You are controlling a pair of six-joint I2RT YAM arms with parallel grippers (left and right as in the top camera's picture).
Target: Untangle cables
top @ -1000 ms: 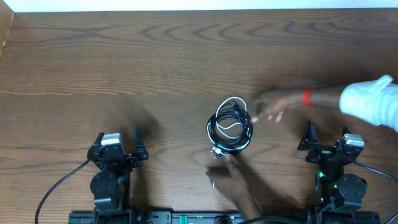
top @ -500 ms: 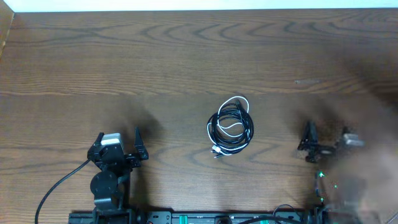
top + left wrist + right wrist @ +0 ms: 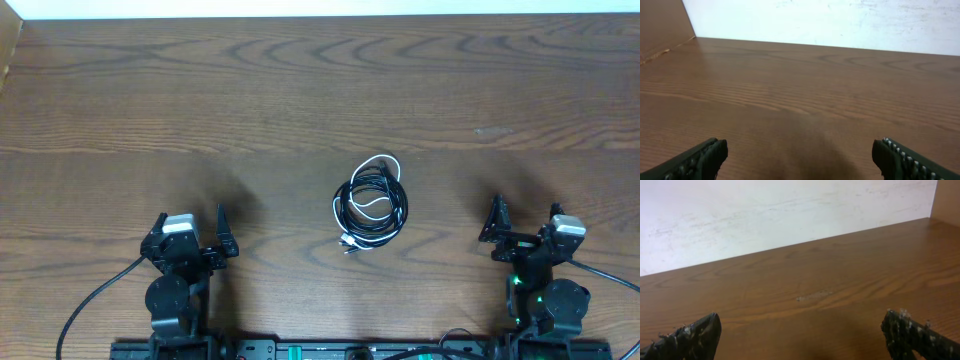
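Observation:
The cables (image 3: 370, 206) lie in one small round bundle at the middle of the wooden table: several black cords coiled together with one thin white cord looping through and a small plug end at the lower left. My left gripper (image 3: 192, 228) is open and empty near the front left edge, well left of the bundle. My right gripper (image 3: 524, 220) is open and empty near the front right edge, well right of it. The left wrist view shows open fingers (image 3: 800, 157) over bare wood. The right wrist view shows open fingers (image 3: 807, 332) over bare wood. The cables do not show in either wrist view.
A white wall (image 3: 765, 215) borders the table's far edge. A thick black robot wire (image 3: 95, 300) curves from the left gripper's wrist camera. A small scuff marks the wood (image 3: 492, 131) at the right.
A person's hands and white-sleeved arm, near the cable bundle a second ago, have pulled away to the right and left the view. The bundle and both arms have not moved.

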